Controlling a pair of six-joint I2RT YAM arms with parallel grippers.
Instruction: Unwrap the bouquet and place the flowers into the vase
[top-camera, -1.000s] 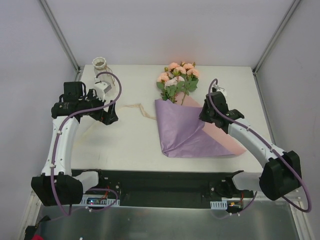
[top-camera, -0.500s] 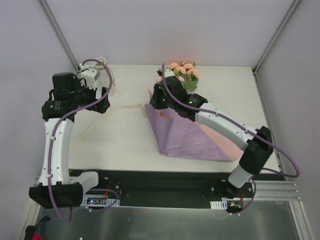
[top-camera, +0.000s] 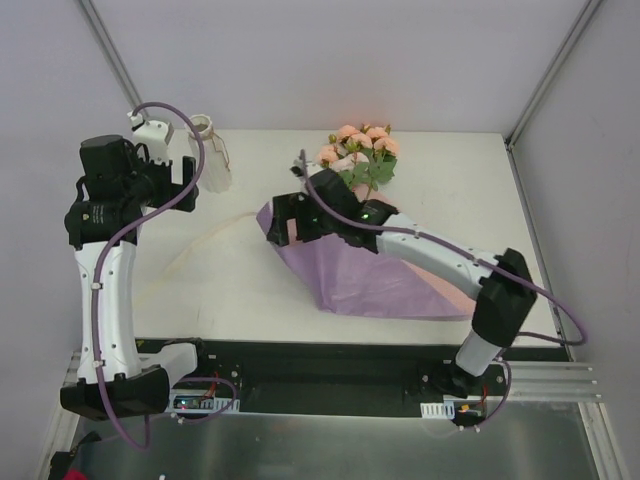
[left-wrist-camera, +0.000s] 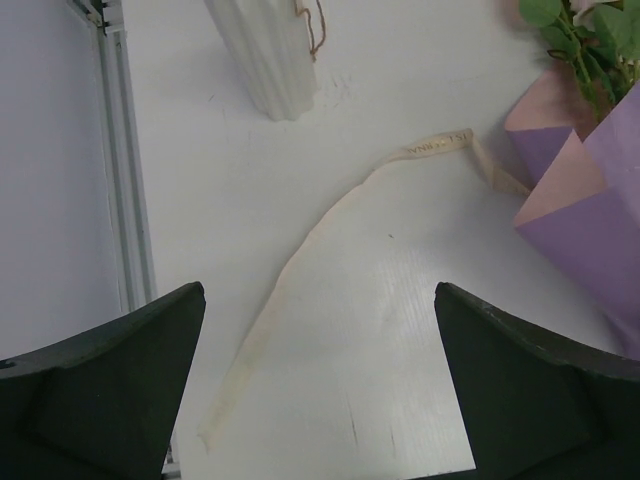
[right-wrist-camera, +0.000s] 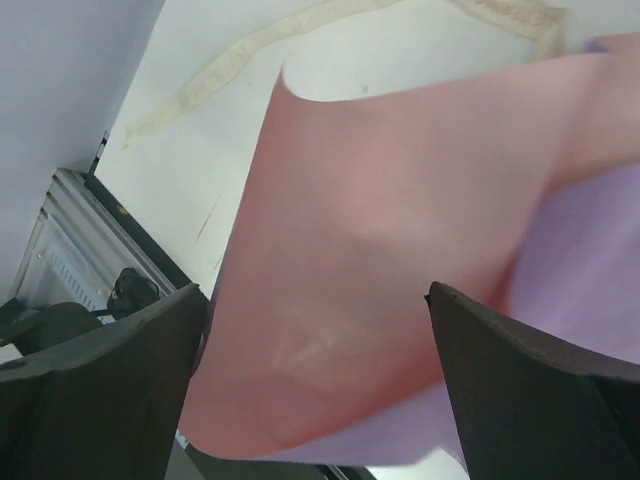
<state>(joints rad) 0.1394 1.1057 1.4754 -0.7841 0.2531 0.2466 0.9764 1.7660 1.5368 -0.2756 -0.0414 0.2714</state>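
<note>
On the table (top-camera: 250, 290), the vase (top-camera: 210, 155) stands at the far left corner, the flowers (top-camera: 358, 150) lie at the far middle with their stems tucked into the paper (top-camera: 390, 285) spread nearer, and the ribbon (left-wrist-camera: 435, 145) trails between vase and paper.

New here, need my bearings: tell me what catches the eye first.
Peach-pink roses with green leaves lie at the far middle of the table, stems in a half-open lilac paper cone, pink inside. The right gripper hangs open at the paper's left flap. A cream ribbon lies loose on the table, near a whitish ribbed vase at the far left.
</note>
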